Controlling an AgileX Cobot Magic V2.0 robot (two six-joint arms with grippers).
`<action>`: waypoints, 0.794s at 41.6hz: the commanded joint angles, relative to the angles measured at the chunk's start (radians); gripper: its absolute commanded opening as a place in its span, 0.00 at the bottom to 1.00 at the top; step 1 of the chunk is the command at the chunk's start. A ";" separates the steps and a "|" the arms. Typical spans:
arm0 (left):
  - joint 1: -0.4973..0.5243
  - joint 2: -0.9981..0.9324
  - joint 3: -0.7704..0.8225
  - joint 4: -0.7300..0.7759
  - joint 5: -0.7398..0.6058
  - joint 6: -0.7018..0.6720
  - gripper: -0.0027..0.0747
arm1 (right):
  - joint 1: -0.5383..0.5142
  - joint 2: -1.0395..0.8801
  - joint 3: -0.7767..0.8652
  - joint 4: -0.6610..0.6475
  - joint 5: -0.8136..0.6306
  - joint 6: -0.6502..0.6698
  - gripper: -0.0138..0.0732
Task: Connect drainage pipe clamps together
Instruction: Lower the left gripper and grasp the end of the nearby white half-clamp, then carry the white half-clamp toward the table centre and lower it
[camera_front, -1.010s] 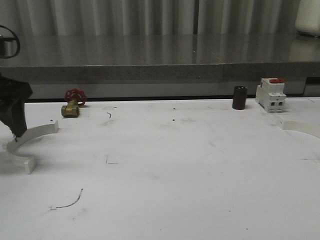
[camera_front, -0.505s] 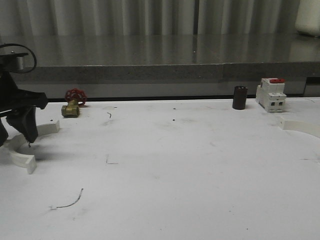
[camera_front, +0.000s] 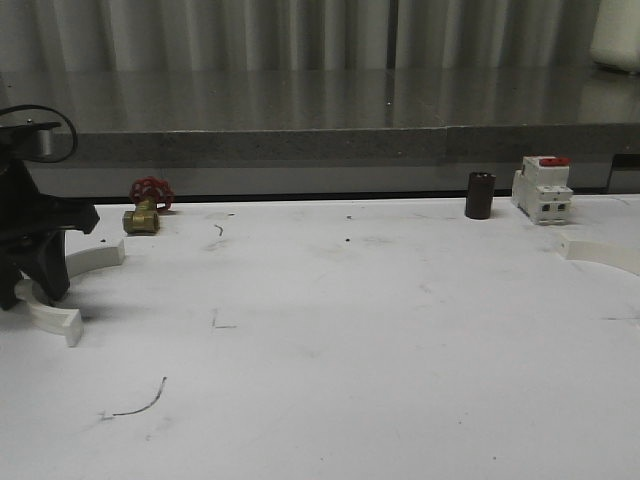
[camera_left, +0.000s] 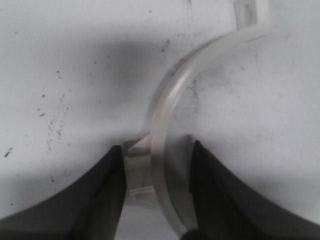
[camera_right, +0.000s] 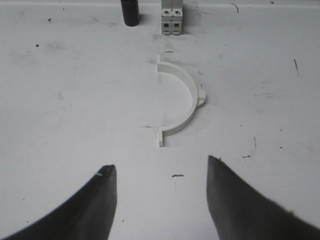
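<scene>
One cream-white drainage pipe clamp (camera_front: 92, 258) lies at the table's far left. My left gripper (camera_front: 42, 288) stands down over its arc. In the left wrist view the jaws straddle the band (camera_left: 167, 97) at its mid-arc nub. My left gripper (camera_left: 156, 150) is open: one finger touches the nub, and a narrow gap shows beside the other. The second clamp (camera_front: 602, 252) lies flat at the far right edge of the table. In the right wrist view that clamp (camera_right: 186, 95) rests ahead of my right gripper (camera_right: 161, 170), which is open and holds nothing.
A brass valve with a red handle (camera_front: 145, 210) stands behind the left clamp. A black cylinder (camera_front: 479, 195) and a white circuit breaker with a red top (camera_front: 541, 190) stand at the back right. The white table (camera_front: 330, 330) is bare across its middle.
My left gripper has come down over the left clamp and its jaws have narrowed around the band. The clamp has shifted slightly to the right. The right clamp has not moved.
</scene>
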 joint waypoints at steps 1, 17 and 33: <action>-0.005 -0.045 -0.029 -0.011 -0.030 -0.003 0.32 | -0.005 0.007 -0.036 -0.007 -0.062 -0.005 0.66; -0.005 -0.041 -0.029 -0.014 -0.048 -0.003 0.04 | -0.005 0.007 -0.036 -0.007 -0.062 -0.005 0.66; -0.124 -0.081 -0.146 0.053 0.096 -0.108 0.01 | -0.005 0.007 -0.036 -0.007 -0.062 -0.005 0.66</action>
